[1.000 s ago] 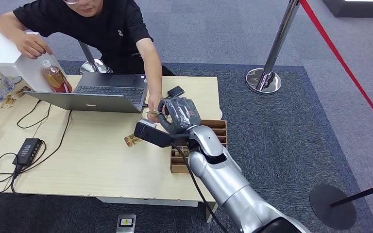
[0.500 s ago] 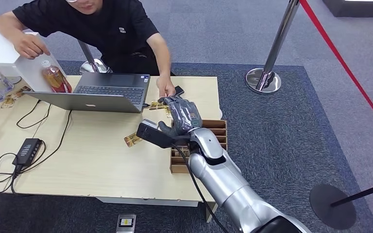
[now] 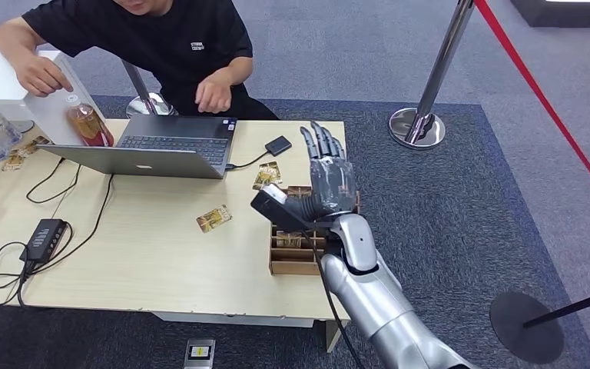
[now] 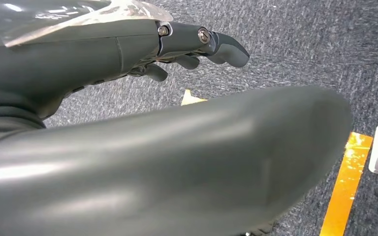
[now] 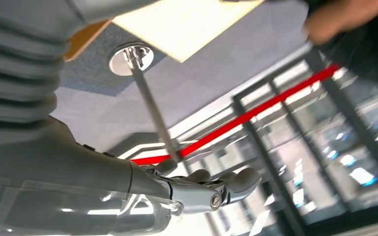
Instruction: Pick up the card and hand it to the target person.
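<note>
Cards lie on the table: one (image 3: 266, 175) just beside the right hand (image 3: 329, 175) toward the laptop (image 3: 170, 144), another (image 3: 213, 219) farther off. That hand is raised with fingers spread, holding nothing, likely because the handover is done. The left hand (image 4: 187, 49) hangs empty, fingers loosely apart.
</note>
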`<state>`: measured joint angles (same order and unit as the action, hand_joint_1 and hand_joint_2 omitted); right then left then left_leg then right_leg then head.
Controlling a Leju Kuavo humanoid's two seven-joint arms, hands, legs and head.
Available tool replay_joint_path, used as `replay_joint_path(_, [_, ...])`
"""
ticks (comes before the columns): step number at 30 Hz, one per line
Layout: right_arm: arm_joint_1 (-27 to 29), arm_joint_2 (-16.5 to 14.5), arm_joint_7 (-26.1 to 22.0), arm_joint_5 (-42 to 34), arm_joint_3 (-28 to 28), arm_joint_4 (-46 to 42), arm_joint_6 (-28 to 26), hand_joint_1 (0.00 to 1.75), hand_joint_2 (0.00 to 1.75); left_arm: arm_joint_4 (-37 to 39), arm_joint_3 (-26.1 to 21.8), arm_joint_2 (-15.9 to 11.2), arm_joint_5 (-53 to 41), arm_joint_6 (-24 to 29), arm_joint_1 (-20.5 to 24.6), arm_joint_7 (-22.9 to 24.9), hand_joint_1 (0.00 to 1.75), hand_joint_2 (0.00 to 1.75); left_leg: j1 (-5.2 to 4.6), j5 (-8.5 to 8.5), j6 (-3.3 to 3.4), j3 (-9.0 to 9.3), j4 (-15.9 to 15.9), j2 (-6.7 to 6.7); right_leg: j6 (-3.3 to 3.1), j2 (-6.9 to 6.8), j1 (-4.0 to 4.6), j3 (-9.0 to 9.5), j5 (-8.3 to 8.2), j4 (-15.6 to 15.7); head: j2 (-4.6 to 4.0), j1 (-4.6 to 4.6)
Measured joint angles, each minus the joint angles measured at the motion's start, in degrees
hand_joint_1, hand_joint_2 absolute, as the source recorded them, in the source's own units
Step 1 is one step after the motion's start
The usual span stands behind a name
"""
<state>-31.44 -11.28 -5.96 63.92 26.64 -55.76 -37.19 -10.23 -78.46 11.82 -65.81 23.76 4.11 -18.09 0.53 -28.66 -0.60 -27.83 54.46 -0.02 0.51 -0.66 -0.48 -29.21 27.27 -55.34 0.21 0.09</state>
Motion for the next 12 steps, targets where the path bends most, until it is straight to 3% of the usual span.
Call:
replay_joint_path(2, [3.2,1.3,-2.3,-1.3,-3.3,-3.2,-1.9,0.0,0.0,0.0,0.0,0.1,0.4,-0.1,-0.1,-0.3,0.0,0.0,-0.01,-0.01,0.01,-0.01,0.0,0.0,0.0,0.0,-0.01,0.0,0.0,0.0,0.0,0.0])
replay_joint_path(4, [6.6,1.9,-7.6,-3.3,-8.8,-6.4,-2.5,0.0,0.0,0.0,-0.1,0.1,0.8,-0.2,-0.2,-0.7,0.0,0.0,-0.02,-0.02,0.02,-0.04,0.0,0.0,0.0,0.0,-0.02,-0.01,0.0,0.0,0.0,-0.01])
replay_joint_path(8, [11.5,1.1,-21.1,-10.9,-25.5,-11.0,-2.8,0.0,0.0,0.0,-0.6,0.3,2.2,-0.2,-0.3,-1.5,0.0,0.0,-0.03,-0.02,0.03,-0.06,0.0,-0.07,0.01,-0.01,-0.04,-0.02,0.0,0.1,0.01,0.0])
replay_joint_path(11, [14.0,0.8,-28.0,-22.8,-39.2,-11.6,-2.8,0.0,0.0,0.0,-1.5,0.4,3.4,-0.2,-0.4,-2.3,0.0,0.0,-0.03,-0.03,0.04,-0.05,0.0,-0.06,0.01,-0.01,-0.04,0.0,0.0,0.1,0.01,0.0])
replay_joint_path(12, [14.5,0.9,-29.1,-25.2,-41.5,-11.5,-2.8,0.0,0.0,0.0,-1.6,0.4,3.6,-0.2,-0.4,-2.4,0.0,0.0,-0.03,-0.04,0.05,-0.05,0.0,-0.06,0.01,-0.01,-0.04,0.0,0.0,0.1,0.01,0.0])
